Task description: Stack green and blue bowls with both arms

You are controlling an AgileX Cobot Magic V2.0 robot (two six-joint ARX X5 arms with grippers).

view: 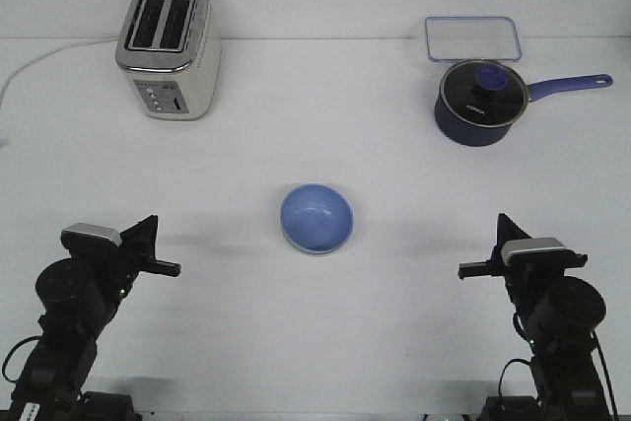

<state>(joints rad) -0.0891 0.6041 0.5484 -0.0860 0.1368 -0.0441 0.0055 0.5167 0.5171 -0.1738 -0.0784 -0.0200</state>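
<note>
White tabletop [315,342] fills my screen, matte and bare under both arms. I've got the left arm [69,313] low on its side and the right arm [557,317] mirroring it, both black, cables trailing at their bases. Biggest item out there is the silver toaster [170,46], far ahead of the left gripper [158,248] and well apart from it, its pale cord running off toward the edge. Next, the dark navy saucepan [478,104] with its glass lid on, far ahead of the right gripper [485,253], blue handle pointing outward away from centre. Just beyond the pan lies a clear rectangular lid [473,38] with a blue rim, flat on the table. Now the blue bowl [316,217]: it sits upright between the two grippers, slightly ahead of both fingertips, clear of each. Beneath its lower rim I see a thin pale edge, which looks like the green bowl under it, though I can't be sure from here. Both grippers point inward toward that bowl, touching nothing. As for the fingers, from this side-on angle I cannot tell whether either pair is spread or pressed together.
</note>
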